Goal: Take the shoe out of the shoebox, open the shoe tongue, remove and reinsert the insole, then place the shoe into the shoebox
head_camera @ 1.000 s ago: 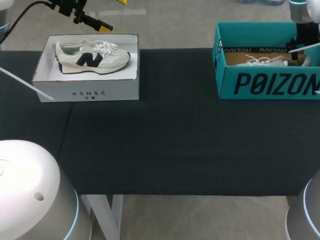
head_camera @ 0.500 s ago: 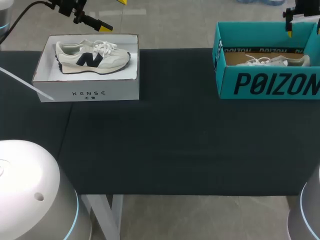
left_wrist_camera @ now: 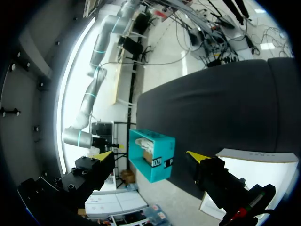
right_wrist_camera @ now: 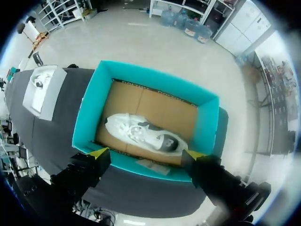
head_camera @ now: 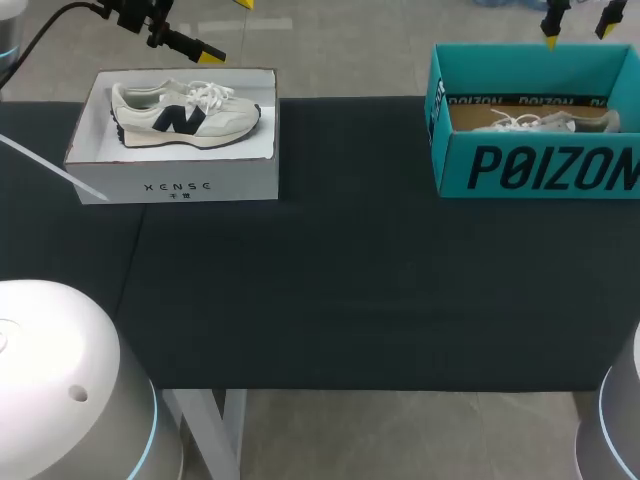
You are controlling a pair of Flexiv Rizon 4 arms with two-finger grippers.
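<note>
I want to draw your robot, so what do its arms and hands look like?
The left arm and right arm are round and silvery-white, each with a light blue ring. The left gripper and right gripper have black fingers with pointed yellow tips. A black cable runs to the left one.

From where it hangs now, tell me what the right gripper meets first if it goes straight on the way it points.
Likely the white shoe in the teal shoebox: the open right gripper points down into it from above. Depth is unclear; it could meet the cardboard floor beside the shoe instead.
</note>
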